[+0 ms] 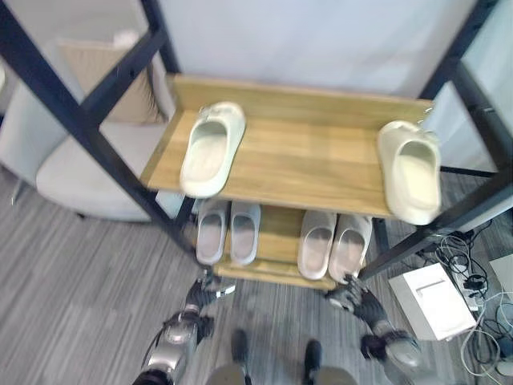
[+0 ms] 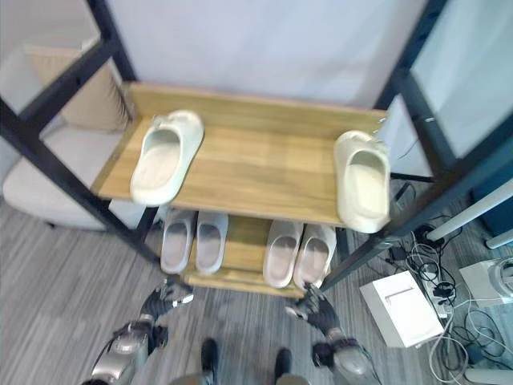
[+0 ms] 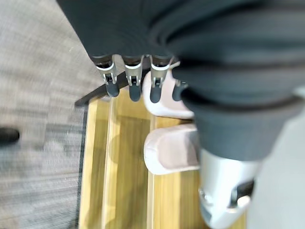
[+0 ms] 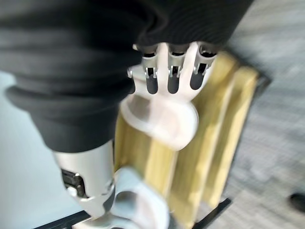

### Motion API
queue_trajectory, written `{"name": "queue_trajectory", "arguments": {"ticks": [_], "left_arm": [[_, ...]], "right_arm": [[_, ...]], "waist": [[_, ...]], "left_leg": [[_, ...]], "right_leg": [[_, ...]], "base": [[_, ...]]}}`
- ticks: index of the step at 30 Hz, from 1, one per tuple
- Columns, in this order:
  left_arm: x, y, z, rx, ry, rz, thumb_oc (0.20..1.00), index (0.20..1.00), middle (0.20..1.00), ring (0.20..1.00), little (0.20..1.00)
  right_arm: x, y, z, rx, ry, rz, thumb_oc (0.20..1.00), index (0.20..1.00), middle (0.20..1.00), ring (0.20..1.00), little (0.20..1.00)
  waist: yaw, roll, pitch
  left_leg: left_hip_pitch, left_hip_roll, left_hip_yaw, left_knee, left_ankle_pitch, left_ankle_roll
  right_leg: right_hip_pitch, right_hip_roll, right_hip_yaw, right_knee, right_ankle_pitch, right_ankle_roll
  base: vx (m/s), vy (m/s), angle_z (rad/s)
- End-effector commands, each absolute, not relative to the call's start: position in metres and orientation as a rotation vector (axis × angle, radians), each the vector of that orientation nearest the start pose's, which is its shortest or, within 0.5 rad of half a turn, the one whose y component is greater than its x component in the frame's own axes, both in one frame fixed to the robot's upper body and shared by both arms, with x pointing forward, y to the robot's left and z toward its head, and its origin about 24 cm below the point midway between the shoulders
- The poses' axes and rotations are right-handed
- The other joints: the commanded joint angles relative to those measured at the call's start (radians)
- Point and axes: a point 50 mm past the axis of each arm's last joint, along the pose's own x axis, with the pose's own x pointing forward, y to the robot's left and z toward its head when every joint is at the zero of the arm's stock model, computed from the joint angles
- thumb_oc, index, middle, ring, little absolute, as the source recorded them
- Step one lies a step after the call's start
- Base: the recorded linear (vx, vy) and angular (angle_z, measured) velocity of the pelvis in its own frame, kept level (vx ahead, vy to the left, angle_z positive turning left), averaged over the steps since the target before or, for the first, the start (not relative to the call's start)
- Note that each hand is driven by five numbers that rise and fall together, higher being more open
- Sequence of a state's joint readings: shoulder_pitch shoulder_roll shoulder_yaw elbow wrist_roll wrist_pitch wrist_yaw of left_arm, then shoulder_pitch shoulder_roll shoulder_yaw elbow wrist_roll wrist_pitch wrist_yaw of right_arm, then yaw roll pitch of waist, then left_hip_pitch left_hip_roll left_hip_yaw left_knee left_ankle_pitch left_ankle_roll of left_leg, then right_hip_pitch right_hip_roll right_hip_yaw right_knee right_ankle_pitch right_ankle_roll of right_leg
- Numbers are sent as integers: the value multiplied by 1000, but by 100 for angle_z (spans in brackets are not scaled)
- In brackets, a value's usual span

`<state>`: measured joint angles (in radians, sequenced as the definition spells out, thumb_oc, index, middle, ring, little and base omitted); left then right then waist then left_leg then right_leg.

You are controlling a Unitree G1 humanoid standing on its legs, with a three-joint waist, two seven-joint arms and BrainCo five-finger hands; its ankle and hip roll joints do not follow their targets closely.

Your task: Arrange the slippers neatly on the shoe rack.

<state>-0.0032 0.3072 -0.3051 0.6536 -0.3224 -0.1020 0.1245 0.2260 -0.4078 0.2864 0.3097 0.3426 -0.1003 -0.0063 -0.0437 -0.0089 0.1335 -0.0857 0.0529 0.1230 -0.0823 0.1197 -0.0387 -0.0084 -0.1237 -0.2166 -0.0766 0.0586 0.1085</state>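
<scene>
Lower-shelf slippers (image 1: pixel 227 233) half hidden under top shelf (image 1: pixel 304 152).

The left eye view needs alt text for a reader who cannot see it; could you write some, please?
Two cream slippers lie far apart on the wooden shoe rack's top shelf; two grey pairs sit below. The left hand and right hand hang low before it.

To my left I see a grey armchair (image 1: pixel 76 172) with a beige cushion (image 1: pixel 104 76) leaning on its back. On the grey carpet floor (image 1: pixel 72 281) at my right lie a white box (image 1: pixel 433 301) and tangled cables (image 1: pixel 473 281), behind a white wall (image 1: pixel 321 40)
</scene>
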Motion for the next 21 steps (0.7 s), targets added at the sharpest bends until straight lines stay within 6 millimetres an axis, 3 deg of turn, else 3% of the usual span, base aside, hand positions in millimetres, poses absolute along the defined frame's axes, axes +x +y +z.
{"name": "queue_trajectory", "arguments": {"ticks": [1, 5, 9, 12, 15, 17, 18, 21], "left_arm": [[221, 192, -72, 216, 483, -91, 1000, 1000, 1000, 1000, 1000], [229, 169, -58, 381, 394, -307, 1000, 1000, 1000, 1000, 1000], [246, 133, -29, 577, 224, -594, 1000, 1000, 1000, 1000, 1000], [255, 105, -1, 630, 80, -764, 1000, 1000, 1000, 1000, 1000], [257, 71, 42, 619, -109, -946, 1000, 1000, 1000, 1000, 1000], [256, 50, 92, 497, -277, -1070, 1000, 1000, 1000, 1000, 1000], [256, 50, 92, 497, -277, -1070, 1000, 1000, 1000, 1000, 1000], [250, 39, 135, 341, -416, -1125, 1000, 1000, 1000, 1000, 1000]], "right_arm": [[195, -191, -42, -30, 358, 172, 1000, 1000, 1000, 1000, 1000], [183, -196, -57, -46, 441, 162, 1000, 1000, 1000, 1000, 1000], [183, -197, -61, -56, 468, 171, 1000, 1000, 1000, 1000, 1000], [185, -199, -64, -64, 480, 158, 1000, 1000, 1000, 1000, 1000], [190, -208, -65, -81, 488, 102, 1000, 1000, 1000, 1000, 1000], [192, -220, -63, -69, 481, 40, 1000, 1000, 1000, 1000, 1000], [192, -220, -63, -69, 481, 40, 1000, 1000, 1000, 1000, 1000], [192, -222, -61, -65, 473, 33, 1000, 1000, 1000, 1000, 1000]], "waist": [[6, -17, 13], [-28, 0, -18], [-53, 16, -31], [-66, 28, -35], [-76, 40, -42], [-80, 47, -48], [-80, 47, -48], [-75, 48, -55]], "left_leg": [[16, 49, -17, -5, -9, -78], [50, 56, 18, -5, -24, -81], [71, 58, 38, -5, -36, -81], [81, 58, 43, -5, -41, -80], [86, 59, 38, -5, -45, -81], [88, 58, 29, -5, -46, -83], [89, 58, 29, -5, -46, -83], [93, 57, 20, -5, -47, -83]], "right_leg": [[-15, -68, 5, 39, 13, 87], [2, -65, 34, 22, 18, 89], [10, -66, 51, 17, 18, 92], [15, -68, 56, 18, 15, 94], [22, -67, 55, 20, 9, 95], [37, -68, 42, 17, 5, 97], [38, -68, 42, 17, 5, 97], [50, -69, 34, 13, 3, 97]], "base": [[40, -27, 3], [25, -25, -25], [24, -14, -21], [25, -4, -12], [16, -6, -6], [7, -12, 2], [13, -29, 7], [16, -22, 10]]}}
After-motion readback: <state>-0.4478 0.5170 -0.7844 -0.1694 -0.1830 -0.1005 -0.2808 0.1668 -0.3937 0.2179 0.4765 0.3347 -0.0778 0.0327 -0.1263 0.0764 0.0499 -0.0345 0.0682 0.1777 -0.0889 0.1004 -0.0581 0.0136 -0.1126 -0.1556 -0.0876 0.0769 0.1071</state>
